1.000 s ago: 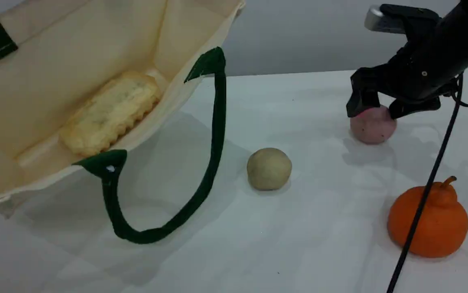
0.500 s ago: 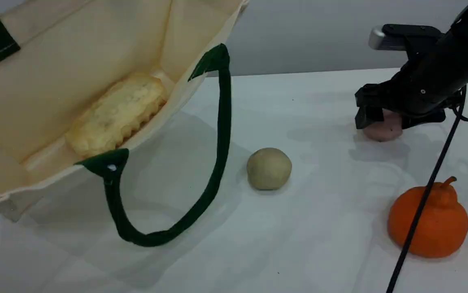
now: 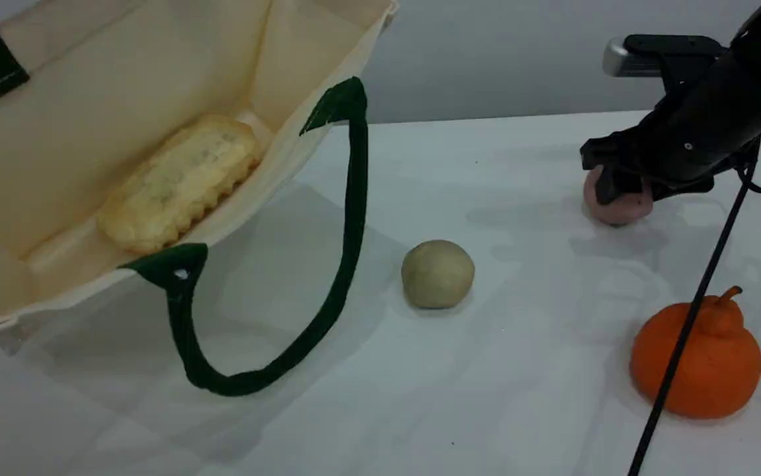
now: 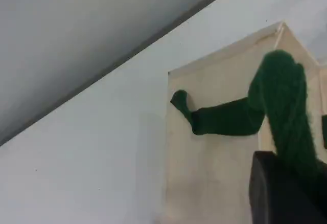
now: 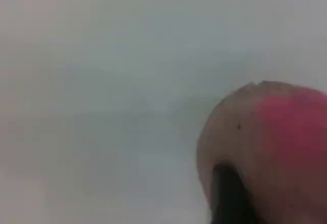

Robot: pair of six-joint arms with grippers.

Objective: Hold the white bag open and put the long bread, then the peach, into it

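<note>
The white bag (image 3: 56,132) is held open at the left, and the long bread (image 3: 178,182) lies inside it. A green strap handle (image 4: 225,121) of the bag (image 4: 204,183) runs up into my left gripper (image 4: 278,193), which is shut on it; this gripper is outside the scene view. The pale pink peach (image 3: 621,210) sits on the table at the far right. My right gripper (image 3: 638,190) is down over it with its jaws closed against its sides. In the right wrist view a dark fingertip (image 5: 227,193) presses on the peach (image 5: 265,132).
A beige-tan lump (image 3: 438,274) sits mid-table. An orange knobbed citrus (image 3: 704,370) stands at the front right, crossed by a black cable (image 3: 691,324). The bag's other green handle (image 3: 347,251) loops out onto the table towards the lump.
My right gripper came down over the peach and its jaws closed in from wide apart. The bag's rim swayed slightly and returned. The other fruits stayed put.
</note>
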